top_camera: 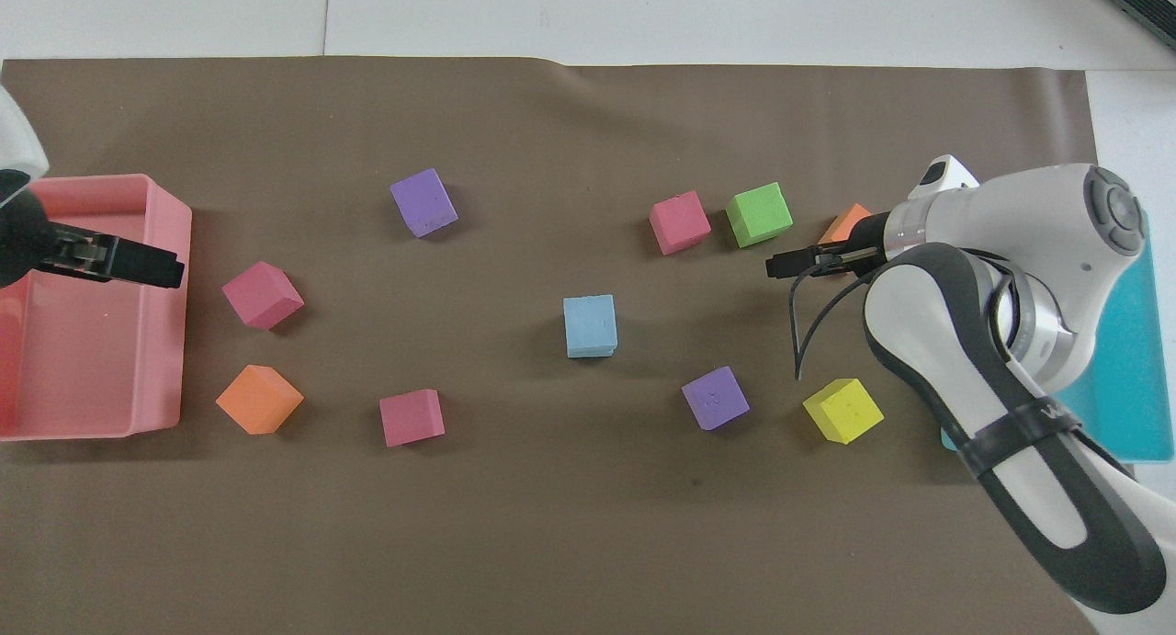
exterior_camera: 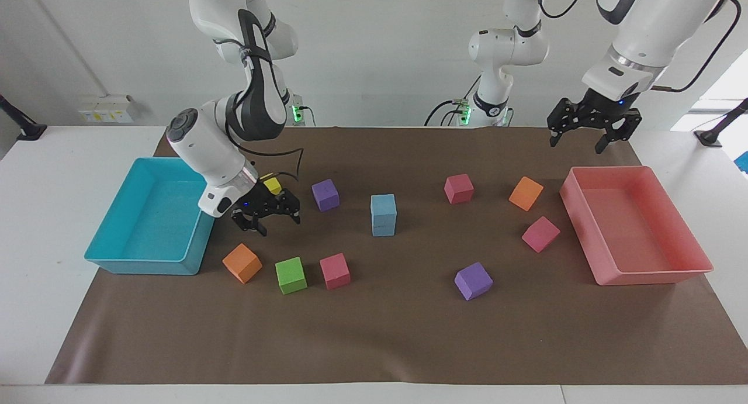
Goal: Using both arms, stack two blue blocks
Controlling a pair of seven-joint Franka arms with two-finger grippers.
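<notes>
The two sky-blue blocks (exterior_camera: 383, 215) stand stacked, one squarely on the other, in the middle of the brown mat; from overhead only the top one (top_camera: 589, 325) shows. Neither gripper touches them. My left gripper (exterior_camera: 578, 142) is open and empty, raised high over the edge of the pink tray nearest the stack; it also shows in the overhead view (top_camera: 152, 267). My right gripper (exterior_camera: 278, 225) is open and empty, low over the mat between the stack and the turquoise tray, and shows in the overhead view (top_camera: 779, 266) beside an orange cube.
A turquoise tray (exterior_camera: 146, 265) lies at the right arm's end, a pink tray (exterior_camera: 643, 275) at the left arm's end. Loose cubes lie around the stack: yellow (exterior_camera: 272, 185), purple (exterior_camera: 325, 194) (exterior_camera: 473, 280), pink (exterior_camera: 459, 188) (exterior_camera: 540, 234) (exterior_camera: 335, 270), orange (exterior_camera: 526, 193) (exterior_camera: 242, 263), green (exterior_camera: 291, 275).
</notes>
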